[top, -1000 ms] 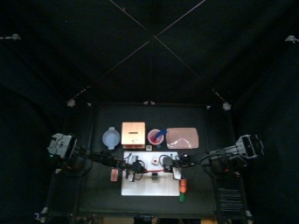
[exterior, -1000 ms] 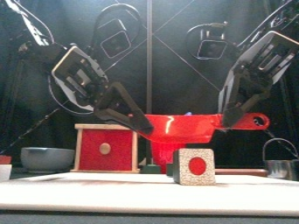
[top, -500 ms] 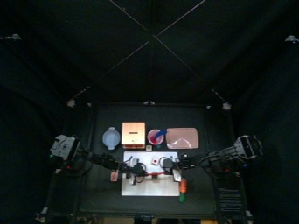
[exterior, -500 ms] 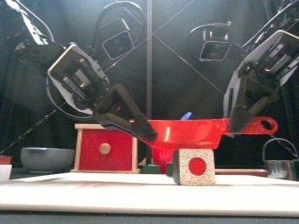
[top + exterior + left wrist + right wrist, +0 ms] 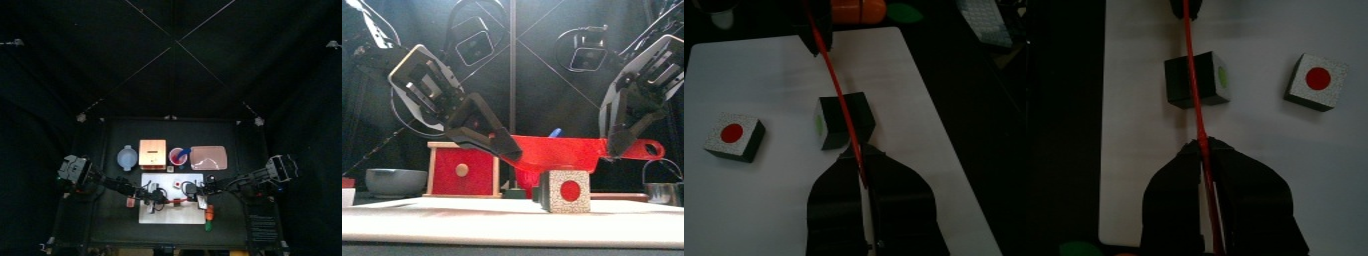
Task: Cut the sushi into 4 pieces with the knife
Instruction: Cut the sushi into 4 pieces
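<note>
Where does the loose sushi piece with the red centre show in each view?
Top: on the white board, small but visible between the two grippers.
Front: sushi piece low, just right of centre.
Left wrist: piece at left, mid-height.
Right wrist: piece at upper right.
Landmark: the red knife, near it in front and wrist views.

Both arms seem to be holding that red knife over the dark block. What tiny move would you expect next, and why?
Probably a straight press down. The left gripper and right gripper each clamp an end of the red knife, whose blade lines up over the middle of the dark sushi block on the white board. One slice already lies apart, so more cuts remain.
</note>
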Controlling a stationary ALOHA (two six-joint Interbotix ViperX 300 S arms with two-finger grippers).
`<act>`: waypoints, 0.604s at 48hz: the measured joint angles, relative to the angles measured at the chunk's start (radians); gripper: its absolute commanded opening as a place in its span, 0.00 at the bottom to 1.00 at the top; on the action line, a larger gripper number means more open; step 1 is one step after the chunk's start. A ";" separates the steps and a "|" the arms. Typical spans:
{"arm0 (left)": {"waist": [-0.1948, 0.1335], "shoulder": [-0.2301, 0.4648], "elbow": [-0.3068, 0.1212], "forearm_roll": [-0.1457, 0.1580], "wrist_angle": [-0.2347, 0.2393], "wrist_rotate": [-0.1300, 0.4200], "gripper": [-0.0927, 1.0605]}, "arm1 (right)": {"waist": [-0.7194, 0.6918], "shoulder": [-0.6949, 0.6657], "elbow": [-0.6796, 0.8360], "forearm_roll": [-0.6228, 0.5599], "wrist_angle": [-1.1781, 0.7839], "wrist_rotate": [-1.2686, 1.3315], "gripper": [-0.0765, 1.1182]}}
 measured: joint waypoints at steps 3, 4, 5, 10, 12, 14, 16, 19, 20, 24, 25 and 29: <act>0.005 0.011 0.000 -0.006 0.002 0.000 0.19 | -0.002 0.028 0.000 0.005 -0.009 0.006 0.11; 0.005 0.014 -0.002 -0.008 0.002 0.000 0.19 | -0.002 0.032 0.000 0.005 -0.009 0.008 0.11; 0.006 0.017 0.000 -0.008 0.002 0.002 0.19 | -0.002 0.032 0.000 0.008 -0.011 0.005 0.11; 0.005 0.018 0.000 -0.014 0.002 0.000 0.19 | 0.000 0.037 -0.002 0.015 -0.014 -0.002 0.11; 0.005 0.028 0.000 -0.017 0.003 0.000 0.19 | -0.002 0.044 -0.002 0.020 -0.018 0.002 0.11; 0.005 0.035 -0.002 -0.020 0.006 0.000 0.19 | 0.000 0.055 -0.003 0.021 -0.026 0.002 0.11; 0.005 0.044 -0.005 -0.023 0.012 0.000 0.19 | 0.002 0.066 -0.003 0.021 -0.031 0.000 0.11; 0.006 0.061 -0.009 -0.029 0.021 0.002 0.19 | 0.002 0.083 -0.005 0.023 -0.034 0.000 0.11; 0.006 0.064 -0.011 -0.029 0.023 0.000 0.19 | 0.002 0.086 -0.005 0.023 -0.035 0.000 0.11; 0.008 0.077 -0.015 -0.032 0.028 0.002 0.19 | 0.002 0.095 -0.005 0.023 -0.034 0.000 0.11; 0.009 0.078 -0.017 -0.032 0.026 0.002 0.19 | 0.000 0.095 -0.006 0.023 -0.034 -0.002 0.11; 0.021 0.078 -0.015 -0.031 0.028 0.002 0.19 | 0.000 0.097 -0.006 0.020 -0.035 0.000 0.11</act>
